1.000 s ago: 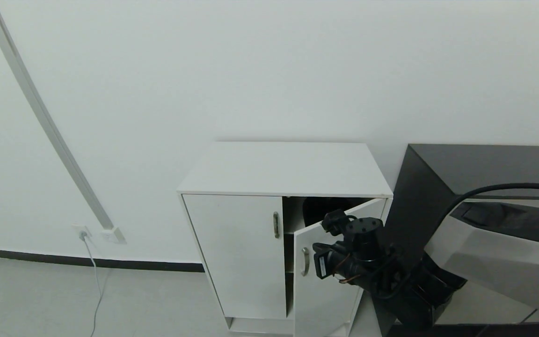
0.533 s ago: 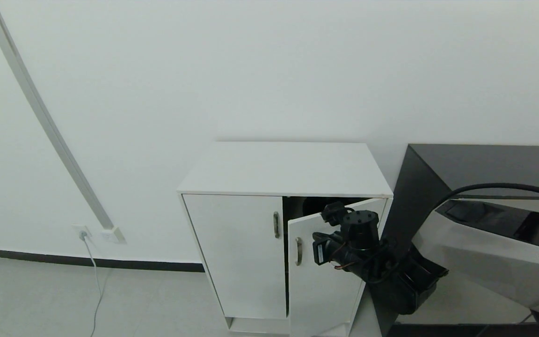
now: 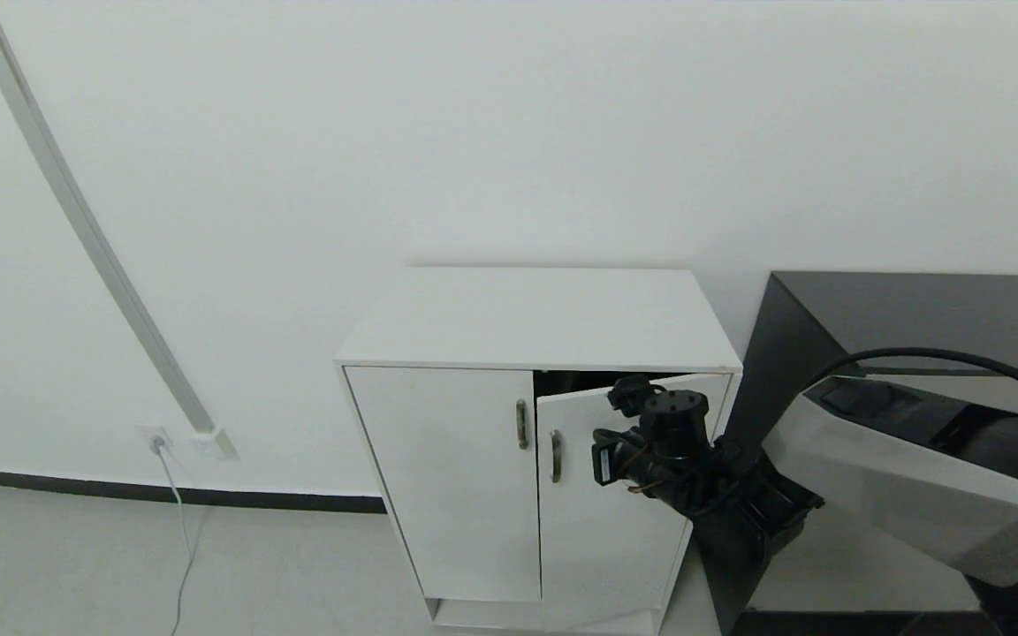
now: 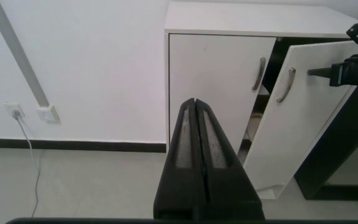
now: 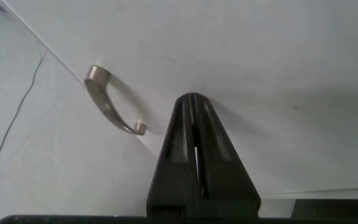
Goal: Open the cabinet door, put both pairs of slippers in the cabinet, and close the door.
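The white cabinet [image 3: 540, 320] stands against the wall at lower centre of the head view. Its left door [image 3: 447, 481] is shut flat. Its right door [image 3: 606, 530] stands slightly ajar: a narrow dark wedge shows under the cabinet top, and the left wrist view shows a gap along the door's handle edge. What lies inside is too dark to make out.

Each door has a small curved metal handle, the left handle [image 3: 521, 424] and the right handle [image 3: 555, 456], close together near the middle of the cabinet.

The right hand [image 5: 194, 101] has its two fingers pressed together, gripping nothing, with the tips against the outer face of the right door, just beside the right handle and apart from it. In the left wrist view it shows at the upper right, touching the door.

The left hand [image 4: 195, 104] is closed too, fingers flat against each other and holding nothing; it hangs well apart from the cabinet, pointing towards the left door.

A black unit [image 3: 915, 309] stands just right of the cabinet. At lower left of the head view a wall socket [image 3: 155, 436] has a pale cable [image 3: 182, 539] running down to the floor, and a grey strip [image 3: 76, 208] slants up the wall above it
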### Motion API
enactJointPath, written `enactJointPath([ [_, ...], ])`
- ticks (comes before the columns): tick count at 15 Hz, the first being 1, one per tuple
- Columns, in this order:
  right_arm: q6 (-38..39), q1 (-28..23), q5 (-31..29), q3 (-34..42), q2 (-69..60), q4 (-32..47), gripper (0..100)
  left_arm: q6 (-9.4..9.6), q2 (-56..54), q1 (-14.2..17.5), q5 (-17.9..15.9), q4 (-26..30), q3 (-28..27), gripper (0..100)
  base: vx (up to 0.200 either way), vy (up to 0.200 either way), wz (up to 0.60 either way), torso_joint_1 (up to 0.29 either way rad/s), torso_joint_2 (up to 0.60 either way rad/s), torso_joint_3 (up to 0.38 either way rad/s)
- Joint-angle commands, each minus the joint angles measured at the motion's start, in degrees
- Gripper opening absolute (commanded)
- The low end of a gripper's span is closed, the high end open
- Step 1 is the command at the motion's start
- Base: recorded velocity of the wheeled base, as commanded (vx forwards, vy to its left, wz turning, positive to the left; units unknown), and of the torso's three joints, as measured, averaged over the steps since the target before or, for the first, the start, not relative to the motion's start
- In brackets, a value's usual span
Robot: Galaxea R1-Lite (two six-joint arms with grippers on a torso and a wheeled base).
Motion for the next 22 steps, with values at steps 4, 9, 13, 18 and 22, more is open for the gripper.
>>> enactJointPath([
  [4, -0.01, -1.70, -0.01, -4.03, 1.85, 2.08, 0, -0.02, 0.07, 0.00, 0.02, -0.01, 0.00, 0, 0.000, 0.000, 0.00, 0.000, 0.00, 0.000],
  [9, -0.01, -2.58, -0.01, -6.58, 2.82, 2.79, 0, -0.02, 0.07, 0.00, 0.02, -0.01, 0.00, 0, 0.000, 0.000, 0.00, 0.000, 0.00, 0.000],
  [13, -0.09, -2.75, -0.10, -7.81, 2.82, 3.75, 0, -0.02, 0.07, 0.00, 0.02, -0.01, -0.09, 0, 0.000, 0.000, 0.00, 0.000, 0.00, 0.000],
  [18, -0.09, -3.01, -0.10, -9.13, 3.35, 4.28, 0, -0.02, 0.07, 0.00, 0.02, -0.01, 0.00, 0, 0.000, 0.000, 0.00, 0.000, 0.00, 0.000],
  [22, -0.09, -3.37, -0.10, -9.66, 3.44, 4.28, 0, 0.07, 0.07, 0.00, 0.02, -0.01, 0.00, 0, 0.000, 0.000, 0.00, 0.000, 0.00, 0.000],
])
